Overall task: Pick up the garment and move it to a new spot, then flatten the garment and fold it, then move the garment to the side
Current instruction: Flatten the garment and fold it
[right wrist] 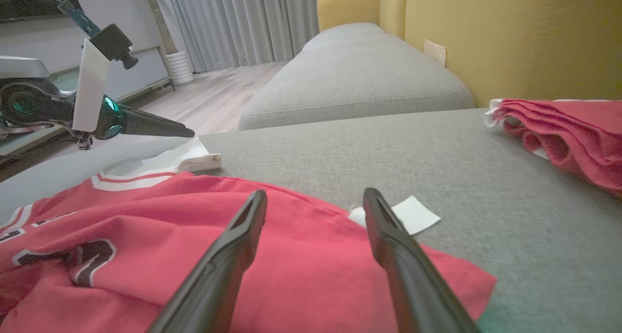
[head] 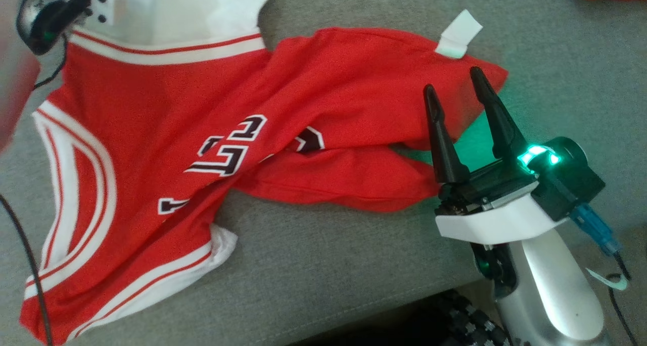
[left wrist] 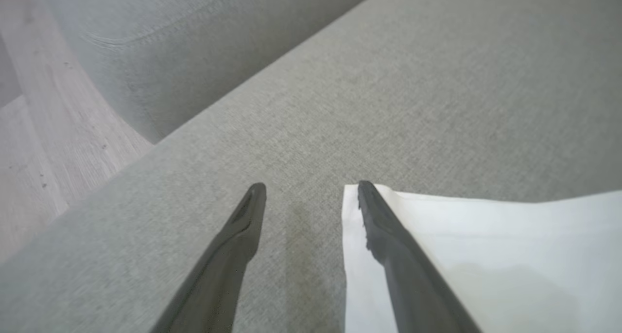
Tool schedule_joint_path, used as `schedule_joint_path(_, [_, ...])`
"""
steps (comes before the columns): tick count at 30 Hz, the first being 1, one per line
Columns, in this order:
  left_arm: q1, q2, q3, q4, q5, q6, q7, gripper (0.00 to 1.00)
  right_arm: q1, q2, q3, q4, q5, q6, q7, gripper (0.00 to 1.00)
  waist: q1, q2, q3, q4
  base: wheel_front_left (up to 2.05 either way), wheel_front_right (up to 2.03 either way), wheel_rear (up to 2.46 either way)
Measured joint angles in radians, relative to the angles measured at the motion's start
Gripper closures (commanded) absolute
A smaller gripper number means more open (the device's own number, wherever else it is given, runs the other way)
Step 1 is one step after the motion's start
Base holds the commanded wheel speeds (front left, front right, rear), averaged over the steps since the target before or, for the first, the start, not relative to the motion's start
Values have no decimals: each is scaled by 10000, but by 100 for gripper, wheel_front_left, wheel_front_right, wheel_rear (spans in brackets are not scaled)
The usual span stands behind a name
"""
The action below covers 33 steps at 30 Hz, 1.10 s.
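The garment [head: 167, 129], a red jersey with white trim and dark lettering, lies rumpled across the grey sofa cushion [head: 323, 265]. Its white end [head: 177, 12] reaches the top left, and a white label [head: 459, 35] sticks out at its right end. My right gripper [head: 452, 82] is open just over that right end, and the wrist view shows red cloth [right wrist: 301, 265] under its spread fingers. My left gripper [left wrist: 311, 187] is open at the top left. One of its fingers [left wrist: 388, 236] lies over the corner of the white cloth [left wrist: 486, 255], the other over bare cushion.
Another red cloth [right wrist: 559, 133] lies further along the cushion by the yellow sofa back [right wrist: 510, 36]. A second grey cushion [right wrist: 354, 75] and wooden floor [right wrist: 214, 95] lie beyond. The cushion's front edge [head: 354, 310] runs close to my right forearm.
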Motion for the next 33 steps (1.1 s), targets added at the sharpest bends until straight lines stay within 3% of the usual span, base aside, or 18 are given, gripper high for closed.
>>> schedule_joint_path(10, [-562,347,-1235,497,-652,0,263,0,44,0,-21,-98,92,0,-2,0,0,0,70,-196,0,0,0])
schedule_joint_path(27, [-1127,652,-2984,-213,-2301,15,430,3,46,0,-15,-127,211,0,-2,0,0,0,121,-262,0,0,0])
schedule_joint_path(29, [-1182,700,-3183,-313,-2318,15,453,30,46,0,-15,-127,270,0,0,0,0,0,120,-292,0,0,0])
schedule_joint_path(31, [-1294,723,-3333,-403,-2240,6,548,70,46,0,-12,-127,316,0,0,0,0,0,130,-318,0,0,0])
schedule_joint_path(32, [-1326,723,-3405,-449,-2167,0,566,100,45,0,-8,-127,328,0,-2,0,0,0,132,-333,0,0,0])
schedule_joint_path(33, [-1337,723,-3455,-487,-2128,0,571,100,45,0,-4,-128,328,0,0,0,0,0,131,-350,0,0,0])
